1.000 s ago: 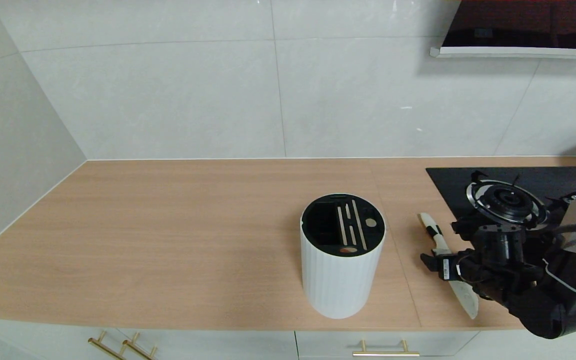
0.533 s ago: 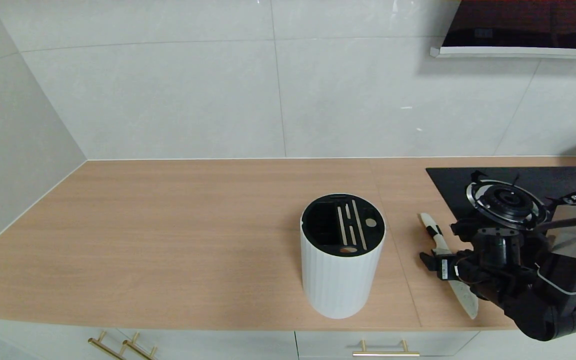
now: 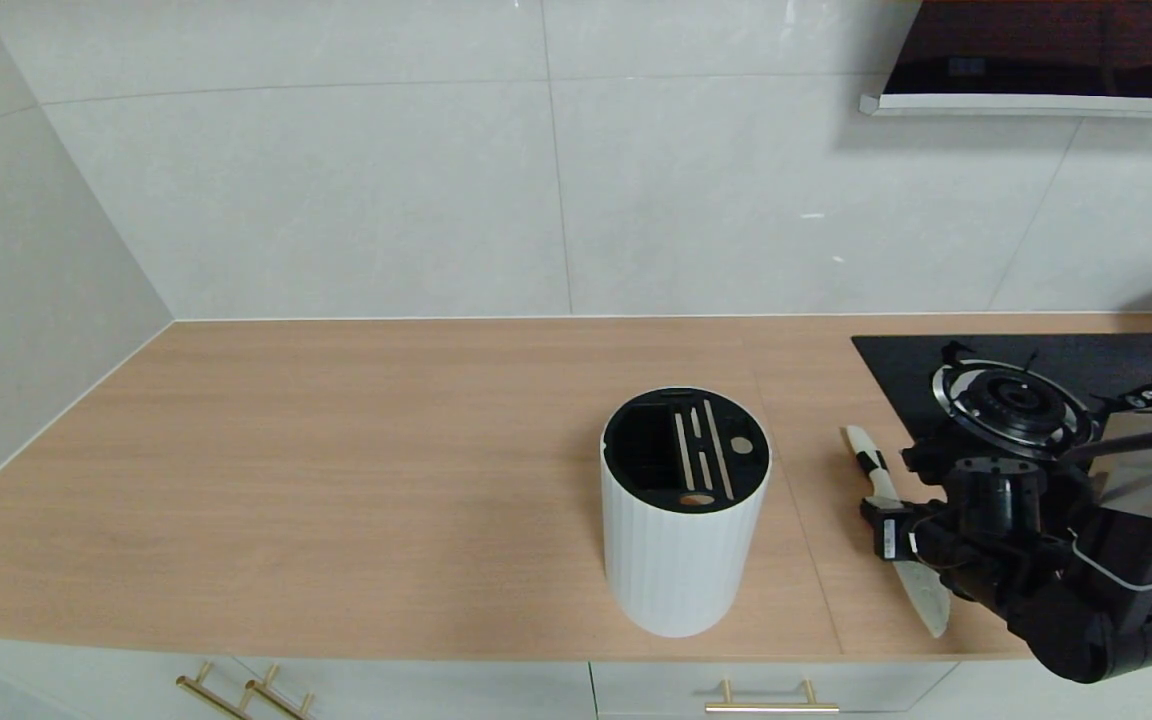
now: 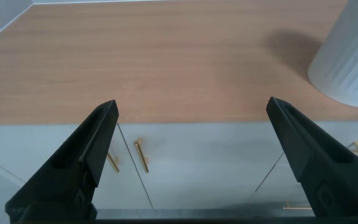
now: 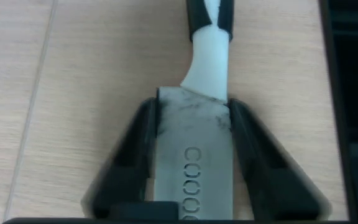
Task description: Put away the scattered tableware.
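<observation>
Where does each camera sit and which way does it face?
Head view: on the head, facing forward and down at the counter, white holder and knife; right gripper at right.
Left wrist view: on that wrist, facing the counter edge and drawers past the open left gripper.
Right wrist view: on that wrist, facing down at the knife blade clamped in the right gripper.
Head and right wrist views share the knife.

Pale tiled wall [image 3: 336, 200] rises behind a wooden countertop [image 3: 336, 480] over white cabinets [image 3: 436, 690].

Head camera looked down over the whole counter [image 3: 336, 480]; left wrist faced its front edge; right wrist sat close above the knife [image 5: 194, 162].
</observation>
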You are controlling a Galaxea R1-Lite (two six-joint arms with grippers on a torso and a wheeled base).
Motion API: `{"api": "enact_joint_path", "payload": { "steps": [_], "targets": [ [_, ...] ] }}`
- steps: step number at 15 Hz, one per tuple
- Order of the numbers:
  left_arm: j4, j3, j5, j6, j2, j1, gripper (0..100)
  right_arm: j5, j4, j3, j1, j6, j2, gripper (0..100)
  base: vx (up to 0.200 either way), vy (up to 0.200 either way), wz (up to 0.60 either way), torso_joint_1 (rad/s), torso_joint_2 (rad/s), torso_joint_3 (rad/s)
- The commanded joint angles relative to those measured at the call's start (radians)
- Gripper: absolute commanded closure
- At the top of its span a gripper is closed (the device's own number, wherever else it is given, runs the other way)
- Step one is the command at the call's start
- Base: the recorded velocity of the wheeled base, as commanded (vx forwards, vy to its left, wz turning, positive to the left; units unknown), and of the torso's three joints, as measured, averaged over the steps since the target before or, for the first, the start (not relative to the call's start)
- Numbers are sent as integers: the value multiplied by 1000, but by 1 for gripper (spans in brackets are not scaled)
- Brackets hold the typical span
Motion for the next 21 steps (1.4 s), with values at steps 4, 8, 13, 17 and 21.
{"api": "enact_joint_path", "payload": {
  "steps": [4, 8, 13, 17, 21],
  "targets": [
    [0, 0, 0, 0, 0, 0, 0, 0, 1, 0, 0, 0, -6, 100, 0, 0, 0, 0, 0, 0],
    [0, 0, 0, 0, 0, 0, 0, 32, 2, 52, 0, 5, -216, 100, 0, 0, 0, 0, 0, 0],
    [0, 0, 0, 0, 0, 0, 0, 63, 356, -82, 39, 6, -571, 100, 0, 0, 0, 0, 0, 0],
    [0, 0, 0, 1, 0, 0, 0, 61, 712, -310, 140, 11, -701, 100, 0, 0, 0, 0, 0, 0],
    [0, 2, 0, 49, 0, 0, 0, 56, 827, -404, 244, 16, -746, 100, 0, 0, 0, 0, 0, 0]
  ]
}}
